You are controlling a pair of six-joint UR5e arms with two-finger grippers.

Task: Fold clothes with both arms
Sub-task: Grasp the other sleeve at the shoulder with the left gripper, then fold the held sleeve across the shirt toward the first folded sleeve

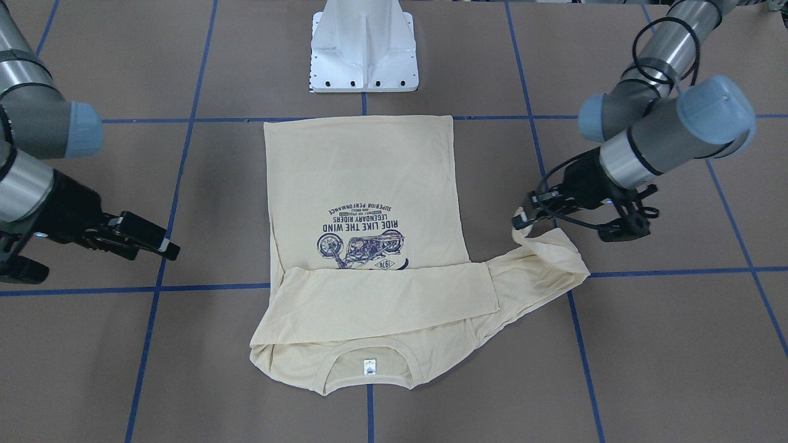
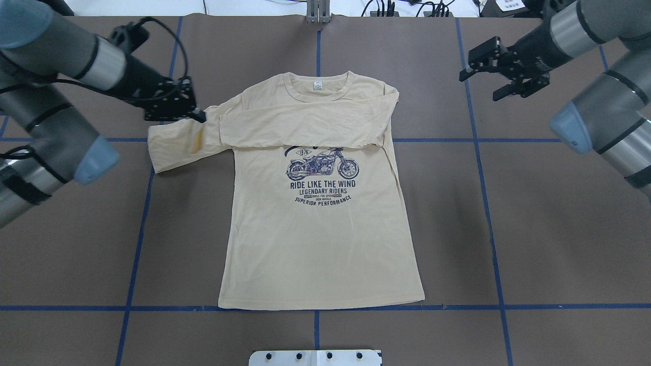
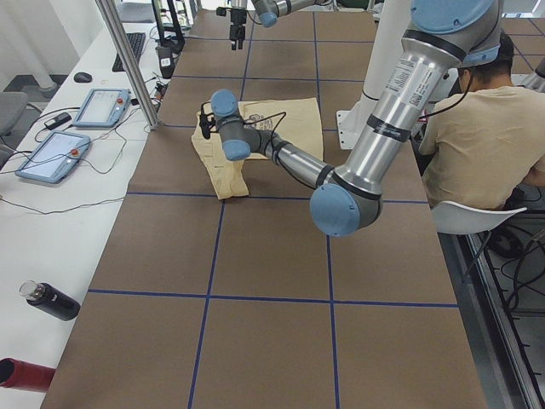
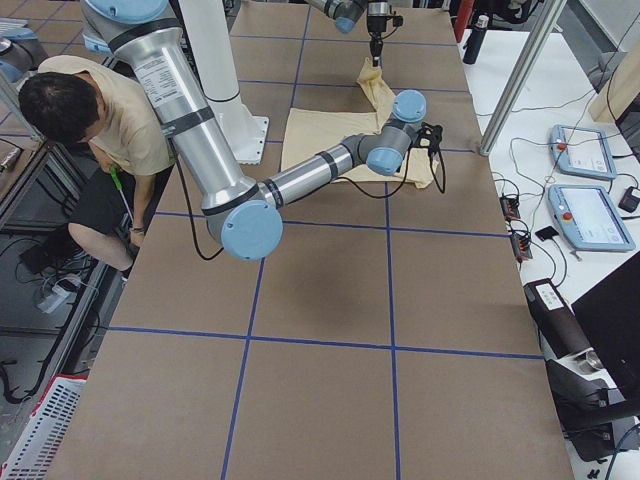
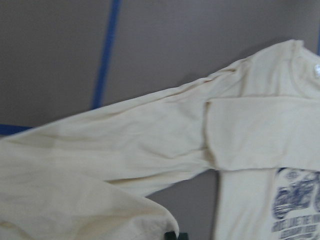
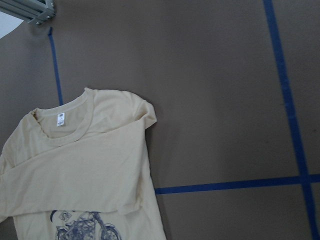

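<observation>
shirt flat at frame centre; left gripper pinches its sleeve, right gripper hovers upper right, jaws apart.

One shirt lies on one table, flanked by a pair: the robot's left arm and right arm. Also in view are one seated person, two tablets, one black bottle and one white base.

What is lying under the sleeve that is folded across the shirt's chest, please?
The folded sleeve rests on the shirt's front, over the top of the navy print. Below it the motorcycle and lettering show; anything printed higher up is covered.
</observation>
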